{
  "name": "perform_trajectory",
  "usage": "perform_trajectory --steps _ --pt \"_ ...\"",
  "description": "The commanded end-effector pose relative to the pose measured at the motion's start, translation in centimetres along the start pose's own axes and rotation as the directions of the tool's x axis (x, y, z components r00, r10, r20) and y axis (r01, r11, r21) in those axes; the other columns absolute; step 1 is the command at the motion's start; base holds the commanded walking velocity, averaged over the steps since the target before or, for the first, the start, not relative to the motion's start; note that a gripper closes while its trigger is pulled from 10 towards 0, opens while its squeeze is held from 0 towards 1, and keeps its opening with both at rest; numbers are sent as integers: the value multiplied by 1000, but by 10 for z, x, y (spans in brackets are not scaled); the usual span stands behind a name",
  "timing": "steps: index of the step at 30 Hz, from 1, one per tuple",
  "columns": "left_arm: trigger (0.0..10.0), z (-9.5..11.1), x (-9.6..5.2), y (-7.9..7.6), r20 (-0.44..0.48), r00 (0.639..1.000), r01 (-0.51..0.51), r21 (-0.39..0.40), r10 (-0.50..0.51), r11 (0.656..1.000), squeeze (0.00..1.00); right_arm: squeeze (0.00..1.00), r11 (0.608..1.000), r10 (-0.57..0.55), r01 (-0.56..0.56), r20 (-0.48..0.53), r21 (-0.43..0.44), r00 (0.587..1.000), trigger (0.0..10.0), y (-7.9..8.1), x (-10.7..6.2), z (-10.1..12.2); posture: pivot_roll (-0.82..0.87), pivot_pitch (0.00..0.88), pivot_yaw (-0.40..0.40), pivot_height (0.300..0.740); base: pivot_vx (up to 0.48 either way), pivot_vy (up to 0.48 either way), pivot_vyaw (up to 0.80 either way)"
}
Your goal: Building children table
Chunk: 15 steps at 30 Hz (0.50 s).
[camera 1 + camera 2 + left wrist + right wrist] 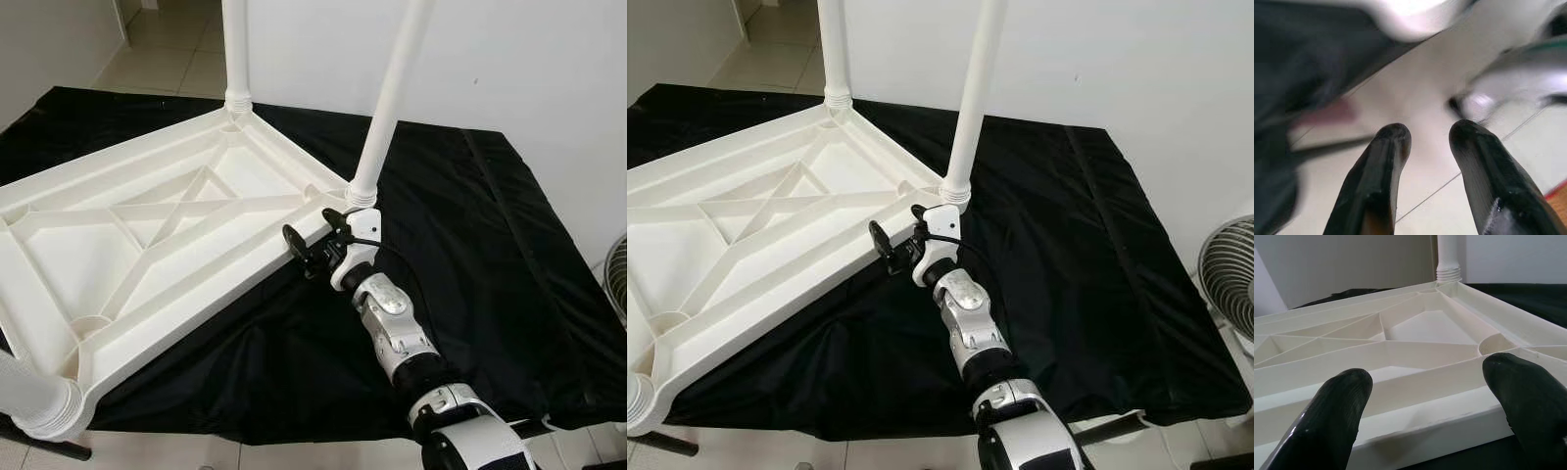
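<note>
A white plastic children's table (201, 294) lies upside down on a black cloth (470, 245), its ribbed underside facing up. One white leg (235, 49) stands screwed into the far corner, a second leg (392, 98) in the right corner, and a third leg (29, 397) juts out at the near left corner. My right gripper (312, 230) is open at the table's near edge, just left of the right corner leg. In the right wrist view its fingers (1344, 401) are side by side along the rim. My left gripper (1427, 134) hangs open over tiled floor, blurred.
The cloth-covered surface ends close in front of me, with pale floor tiles (176, 49) beyond the far side. A white wall (509, 59) stands behind. A fan (1229, 274) stands at the right edge.
</note>
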<state>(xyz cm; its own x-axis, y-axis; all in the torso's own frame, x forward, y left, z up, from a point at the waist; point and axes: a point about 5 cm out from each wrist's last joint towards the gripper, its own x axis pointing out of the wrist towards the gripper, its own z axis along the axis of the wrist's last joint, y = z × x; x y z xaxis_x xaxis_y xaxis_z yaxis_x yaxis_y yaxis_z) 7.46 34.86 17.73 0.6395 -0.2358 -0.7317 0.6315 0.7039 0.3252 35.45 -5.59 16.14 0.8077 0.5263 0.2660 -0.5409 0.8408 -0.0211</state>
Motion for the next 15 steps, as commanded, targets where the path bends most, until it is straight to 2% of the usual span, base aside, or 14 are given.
perform_trajectory --steps 1,2,4,5,7,9,10,11,12,13,14,15 --pt "10000 -6 -5 11 -44 997 -55 37 57 998 0 0 1000 -13 13 3 5 1000 10000 -1 0 -1 444 127 -40 740 0 0 0" --pt "10000 -8 -5 26 -60 987 -142 72 147 987 0 0 1000 -13 13 5 7 1000 10000 -1 0 -1 445 126 -43 740 0 0 0" --pt "10000 -8 -6 55 -83 937 -326 146 340 934 0 0 1000 -12 12 8 9 1000 10000 0 1 -1 445 124 -45 740 0 0 0" --pt "10000 -7 -5 63 -74 915 -381 161 396 911 0 0 1000 -12 12 9 10 1000 10000 0 1 -1 443 123 -45 740 0 0 0" --pt "10000 -5 -5 67 -66 906 -404 165 418 900 0 0 1000 -12 12 9 10 1000 10000 0 1 -1 442 123 -45 740 0 0 0" --pt "10000 4 0 78 -24 860 -501 153 510 852 0 0 1000 -13 13 10 10 1000 10000 0 2 -1 437 123 -48 740 0 0 0" --pt "10000 4 0 78 -24 860 -501 153 510 852 0 0 1000 -13 13 10 10 1000 10000 0 2 -1 437 123 -48 740 0 0 0" --pt "10000 11 2 84 20 821 -566 154 570 810 0 0 1000 -14 14 11 9 1000 10000 -1 1 -2 430 120 -49 740 0 0 0" --pt "10000 17 4 89 60 782 -623 113 620 774 0 0 1000 -14 14 10 8 1000 10000 -1 1 -2 430 120 -49 740 0 0 0" --pt "10000 17 4 89 60 782 -623 113 620 774 0 0 1000 -14 14 10 8 1000 10000 -1 1 -2 430 120 -49 740 0 0 0" --pt "10000 24 7 92 105 748 -662 65 655 746 0 0 1000 -15 15 10 7 1000 10000 -1 0 -3 424 116 -50 740 0 0 0" --pt "10000 24 7 92 105 748 -662 65 655 746 0 0 1000 -15 15 10 7 1000 10000 -1 0 -3 424 116 -50 740 0 0 0"
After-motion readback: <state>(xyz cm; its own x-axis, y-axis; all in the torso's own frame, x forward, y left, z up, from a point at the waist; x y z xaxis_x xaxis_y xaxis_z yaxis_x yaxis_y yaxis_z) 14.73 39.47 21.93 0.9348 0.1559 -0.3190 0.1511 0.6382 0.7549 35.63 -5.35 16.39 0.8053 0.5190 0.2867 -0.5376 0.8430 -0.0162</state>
